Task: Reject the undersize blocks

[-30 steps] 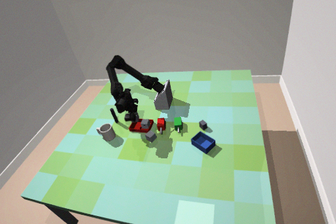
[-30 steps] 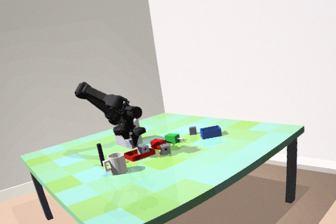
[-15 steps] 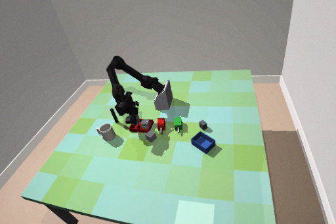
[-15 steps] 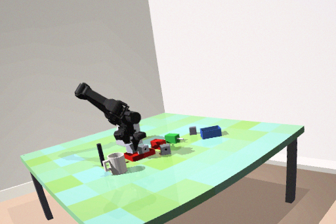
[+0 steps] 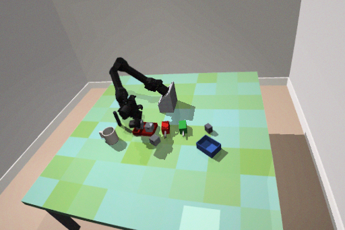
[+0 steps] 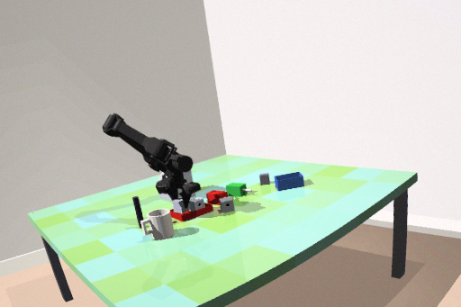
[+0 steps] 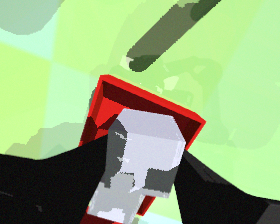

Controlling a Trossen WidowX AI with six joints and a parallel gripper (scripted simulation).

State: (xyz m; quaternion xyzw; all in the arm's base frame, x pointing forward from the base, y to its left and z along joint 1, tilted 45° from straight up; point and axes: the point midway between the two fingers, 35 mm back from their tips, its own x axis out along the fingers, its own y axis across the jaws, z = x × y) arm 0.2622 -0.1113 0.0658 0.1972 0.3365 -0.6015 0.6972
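In the wrist view, the jaws [image 5: 137,125] [image 6: 184,204] stand part-way apart at nine and three o'clock of a pale steel block [image 5: 141,125] [image 6: 179,206] [image 7: 151,130]; whether they press on it or have just let go, I cannot tell. That block is at the red reject tray [image 5: 145,134] [image 6: 194,214] [image 7: 153,98], whose long axis runs from one to seven o'clock there; a second block [image 5: 149,127] [image 6: 196,204] [image 7: 111,200] sits in it toward seven, very near or touching. The step looks like a release; the fingers should part and lift straight, lest one nudge the neighbour. In the top view, the green GO gauge [image 5: 182,126] [image 6: 236,189] lies at three o'clock from the jaws, already set down.
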